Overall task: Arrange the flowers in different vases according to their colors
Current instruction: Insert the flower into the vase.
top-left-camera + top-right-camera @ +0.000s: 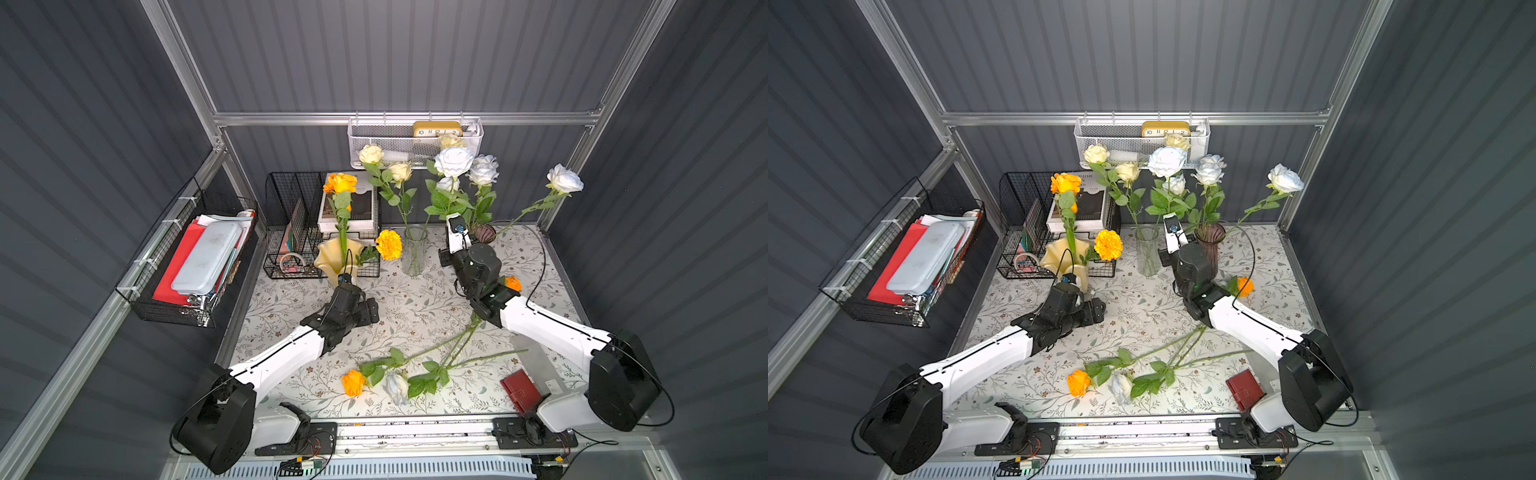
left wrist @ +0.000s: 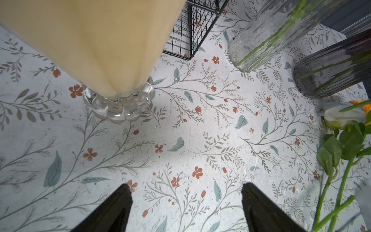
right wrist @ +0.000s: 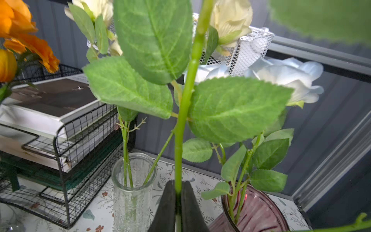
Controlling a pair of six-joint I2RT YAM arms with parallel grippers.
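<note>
Nearest the front edge of the floral surface (image 1: pixel 415 307), a loose orange rose (image 1: pixel 353 382) and a loose white rose (image 1: pixel 397 388) lie flat with their stems crossing, and a red case (image 1: pixel 521 390) sits near the stem ends. Further in, the left pincer (image 2: pixel 186 185) hovers released over bare cloth, jaws wide apart, close to the foot of the yellow vase (image 1: pixel 328 259). Another orange bloom (image 1: pixel 514 283) lies on the surface just behind the right arm. The right pincer (image 3: pixel 178 186) is clenched on a green stem (image 3: pixel 181 130), held upright between the clear glass vase (image 3: pixel 130 200) and the purple vase (image 3: pixel 257 211). In both top views that stem seems to lead up to a large white rose (image 1: pixel 454 161). At the back, the yellow vase holds an orange rose (image 1: pixel 340 183) and a marigold (image 1: pixel 389 244). The clear one holds cream roses (image 1: pixel 371 154) and the purple one white roses (image 1: pixel 483 170), with one leaning white rose (image 1: pixel 564 179) tipped far out sideways
</note>
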